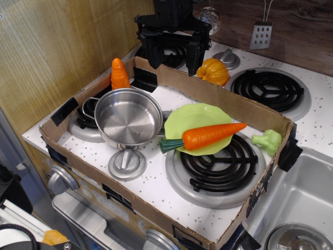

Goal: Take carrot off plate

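The hand (pixel 174 56) is matte black, with blocky angular fingers

A single camera stands high off the front-right corner of the toy stove (pixel 156 195), fairly near, looking down and across it toward the wooden back wall (pixel 291 26) behind the stove.

You've got a glossy orange carrot (pixel 212 135) with a dark green stem end on a light lime-green plate (pixel 195 117). Shiny steel pot (pixel 128 117), silver knob (pixel 126 163). Ridged orange cone toy (pixel 119 74), orange pumpkin (pixel 213 71) with yellowish segments, pale green broccoli (pixel 267 140). Your stovetop (pixel 151 190) is white with dark speckles; burner coils (pixel 221 161) black in silver rings. Brown cardboard tray wall (pixel 229 101) with black tape patches. Black gripper (pixel 171 44). Light wood-grain panel (pixel 52 47), dark wood backsplash (pixel 302 31).
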`<action>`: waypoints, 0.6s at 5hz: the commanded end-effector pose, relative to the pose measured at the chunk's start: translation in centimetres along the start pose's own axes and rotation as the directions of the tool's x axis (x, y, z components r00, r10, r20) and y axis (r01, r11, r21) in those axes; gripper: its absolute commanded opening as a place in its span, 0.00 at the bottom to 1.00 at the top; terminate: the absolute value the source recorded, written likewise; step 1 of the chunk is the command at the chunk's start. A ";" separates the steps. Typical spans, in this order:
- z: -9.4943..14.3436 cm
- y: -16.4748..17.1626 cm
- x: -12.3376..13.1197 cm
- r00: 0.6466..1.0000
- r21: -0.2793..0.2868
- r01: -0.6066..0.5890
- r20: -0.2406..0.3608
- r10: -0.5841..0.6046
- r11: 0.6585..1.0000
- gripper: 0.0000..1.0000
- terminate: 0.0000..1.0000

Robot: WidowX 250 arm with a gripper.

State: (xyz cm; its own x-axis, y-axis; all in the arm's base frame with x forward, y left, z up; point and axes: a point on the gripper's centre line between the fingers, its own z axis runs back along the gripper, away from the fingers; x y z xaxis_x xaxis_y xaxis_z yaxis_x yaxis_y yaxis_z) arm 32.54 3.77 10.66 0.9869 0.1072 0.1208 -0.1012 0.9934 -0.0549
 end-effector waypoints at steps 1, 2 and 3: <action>0.0 0.0 0.0 1.000 0.000 0.000 0.000 0.000 1.000 1.00 0.00; 0.6 -0.1 -0.1 0.995 0.018 0.090 0.049 -0.091 0.996 1.00 0.00; 1.7 -1.0 -0.7 0.982 0.053 0.181 0.042 -0.183 0.982 1.00 0.00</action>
State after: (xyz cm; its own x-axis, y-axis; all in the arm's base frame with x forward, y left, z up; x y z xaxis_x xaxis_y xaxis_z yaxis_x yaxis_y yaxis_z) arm 31.33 2.61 10.83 0.9905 -0.0801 0.1117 0.0805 0.9968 0.0016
